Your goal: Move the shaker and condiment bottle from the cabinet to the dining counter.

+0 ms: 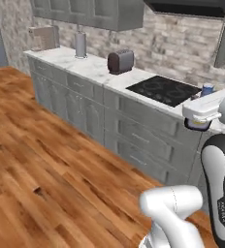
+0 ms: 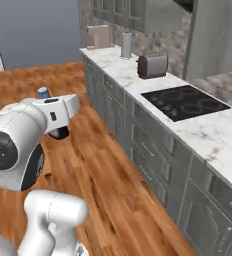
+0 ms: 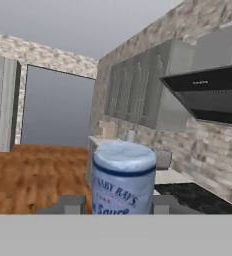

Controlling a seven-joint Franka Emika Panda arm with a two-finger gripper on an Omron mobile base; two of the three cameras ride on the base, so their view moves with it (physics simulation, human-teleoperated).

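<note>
My gripper [image 3: 118,205] is shut on the condiment bottle [image 3: 123,175], which stands upright between the two fingertips [image 3: 70,204]. Its pale blue cap and the label's lettering are close to the hand camera. The bottle's blue cap [image 1: 207,88] pokes up above my white hand at the right edge of the left base view, near the cooktop's end. From the right base view the cap [image 2: 43,92] shows over the wooden floor. Grey wall cabinets [image 1: 85,12] hang above the worktop, and a grey door panel [image 2: 218,40] stands at the right. The shaker and the dining counter are out of view.
A marble worktop [image 1: 85,65] runs along the brick wall, carrying a black cooktop [image 1: 163,89], a dark toaster [image 1: 120,61] and a steel canister [image 1: 80,44]. A black range hood [image 1: 187,6] hangs above. Grey drawer fronts [image 1: 134,138] line the wooden floor [image 1: 46,160].
</note>
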